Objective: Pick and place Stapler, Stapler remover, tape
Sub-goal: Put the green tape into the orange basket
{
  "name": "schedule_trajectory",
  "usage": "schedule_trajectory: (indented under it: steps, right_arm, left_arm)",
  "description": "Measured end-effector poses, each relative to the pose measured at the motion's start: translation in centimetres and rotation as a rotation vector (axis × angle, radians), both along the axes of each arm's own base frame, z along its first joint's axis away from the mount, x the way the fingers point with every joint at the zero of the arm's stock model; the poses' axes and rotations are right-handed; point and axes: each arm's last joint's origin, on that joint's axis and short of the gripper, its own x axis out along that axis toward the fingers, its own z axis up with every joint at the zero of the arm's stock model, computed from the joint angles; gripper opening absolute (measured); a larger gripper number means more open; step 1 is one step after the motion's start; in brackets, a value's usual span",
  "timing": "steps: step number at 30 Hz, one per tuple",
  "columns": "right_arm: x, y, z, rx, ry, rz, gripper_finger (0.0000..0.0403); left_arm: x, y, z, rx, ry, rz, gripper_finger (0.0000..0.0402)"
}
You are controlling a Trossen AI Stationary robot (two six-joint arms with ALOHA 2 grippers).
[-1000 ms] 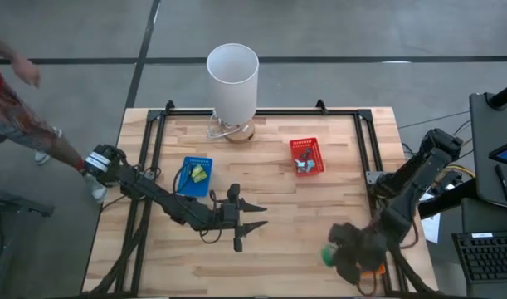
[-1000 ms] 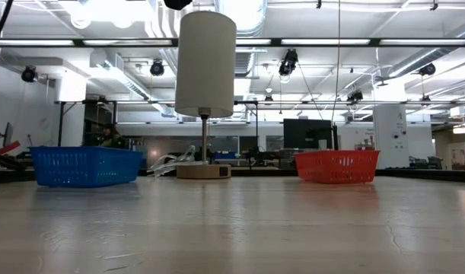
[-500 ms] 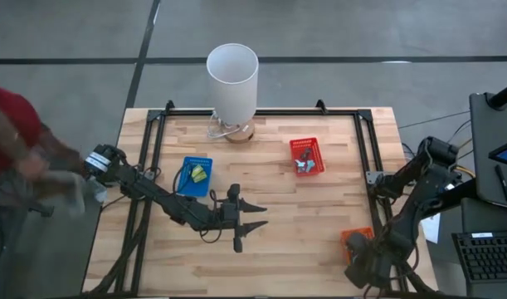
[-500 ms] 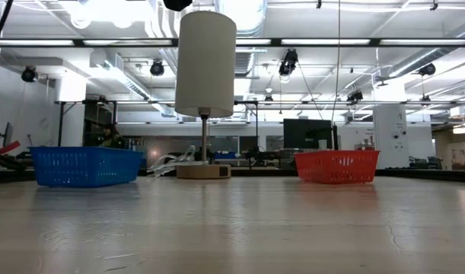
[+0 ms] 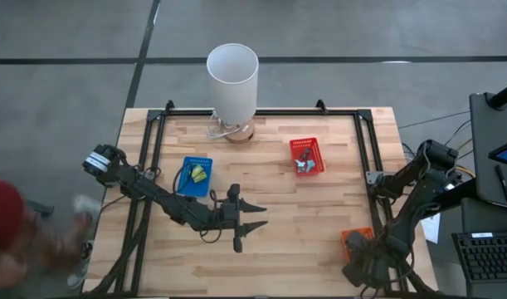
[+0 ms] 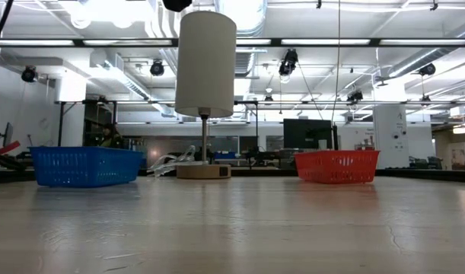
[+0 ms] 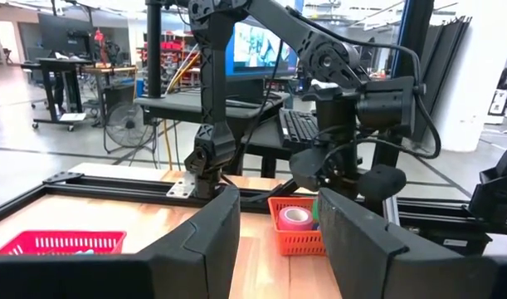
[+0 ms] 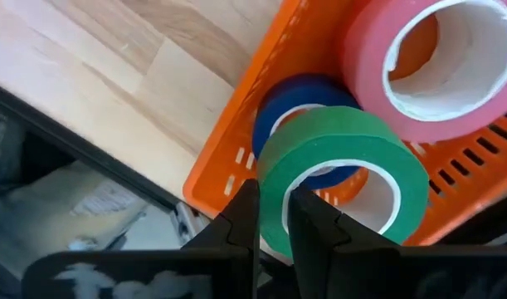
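My right gripper [image 8: 271, 203] is shut on the green tape roll [image 8: 344, 149] over the orange basket [image 8: 236, 158] at the table's near right corner [image 5: 357, 241]. A blue roll [image 8: 299, 100] and a pink roll [image 8: 402, 58] lie inside that basket. The high view hides the green roll under the right arm [image 5: 358, 259]. My left gripper [image 5: 261, 215] waits open above the table's middle. In its wrist view [image 7: 278, 224] it faces the orange basket [image 7: 290, 237] and the pink roll [image 7: 296, 218]. No stapler can be made out. My right gripper pinches the green roll's wall [image 8: 274, 178], with one finger [image 8: 311, 220] inside the ring's hole and the other [image 8: 241, 216] outside. The roll stands out past the fingertips, above the blue roll. Whether it rests on anything in the basket, I cannot tell.
A blue basket [image 5: 195, 176] holding a yellow-green piece and a red basket [image 5: 306, 156] holding small light blue and dark pieces stand farther back. A white-shaded lamp [image 5: 232, 83] stands at the far edge. A person [image 5: 12, 232] is beside the table's left side. Black frame rails border the table.
My right gripper has carried the green roll toward the table's right, from bare wood next to the orange basket to over the basket, staying shut on it. The person beside the table's left side has moved toward the near end.
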Motion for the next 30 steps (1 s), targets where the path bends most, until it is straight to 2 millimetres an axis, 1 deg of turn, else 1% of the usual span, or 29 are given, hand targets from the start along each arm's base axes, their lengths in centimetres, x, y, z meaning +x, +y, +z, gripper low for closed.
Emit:
schedule_trajectory:
  steps: [7, 12, 20, 24, 30]
  right_arm:
    - [0.4, 0.6, -1.4, -0.025, 0.017, 0.038, 0.0038]
    - [0.6, 1.1, -1.9, -0.01, 0.014, 0.048, 0.0038]
    - [0.6, 1.1, -2.3, -0.033, 0.013, 0.075, 0.004]
    - [0.6, 1.0, -2.5, -0.044, 0.012, 0.097, 0.0054]
    - [0.6, 0.9, -2.6, -0.063, 0.013, 0.103, 0.0092]
  left_arm:
    - [0.0, 0.0, -0.1, 0.001, 0.002, 0.0, 0.0165]
    - [0.0, 0.0, -0.1, 0.001, 0.002, 0.0, 0.0165]
    - [0.0, 0.1, -0.1, 0.001, 0.002, 0.005, 0.0165]
    - [0.0, 0.1, -0.1, 0.001, 0.002, 0.006, 0.0165]
    - [0.0, 0.1, -0.1, 0.002, 0.004, 0.007, 0.0165]
